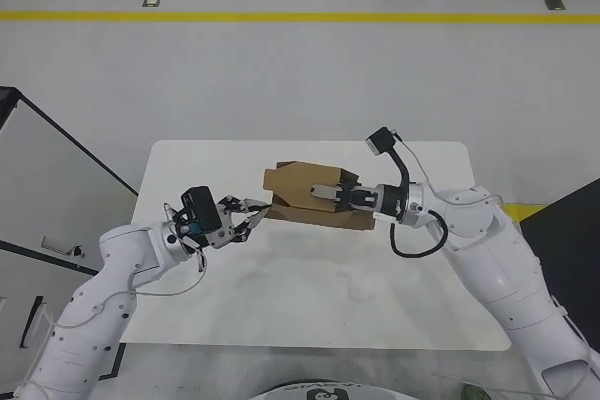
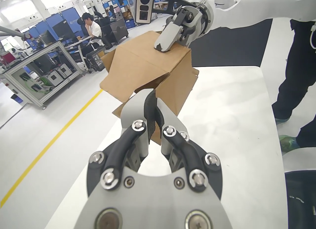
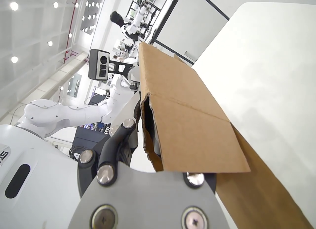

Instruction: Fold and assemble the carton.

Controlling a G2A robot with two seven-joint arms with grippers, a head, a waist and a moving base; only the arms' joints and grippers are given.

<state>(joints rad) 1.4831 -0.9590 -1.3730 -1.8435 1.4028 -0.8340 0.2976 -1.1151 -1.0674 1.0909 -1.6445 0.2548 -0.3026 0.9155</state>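
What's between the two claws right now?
Only the carton, held by the left claw and right claw; the top view shows it.

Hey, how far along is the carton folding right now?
Done: the carton is opened into a box shape above the table. In hand: the left gripper pinches one end's edge, the right gripper clamps the top panel. Left: the end flaps still stand open.

The carton (image 1: 302, 183) is held above the bench (image 1: 380, 300), toward its far edge, between both grippers: left gripper (image 1: 263, 209) pinching its left-end flap, right gripper (image 1: 325, 192) clamped over its top panel from the right.
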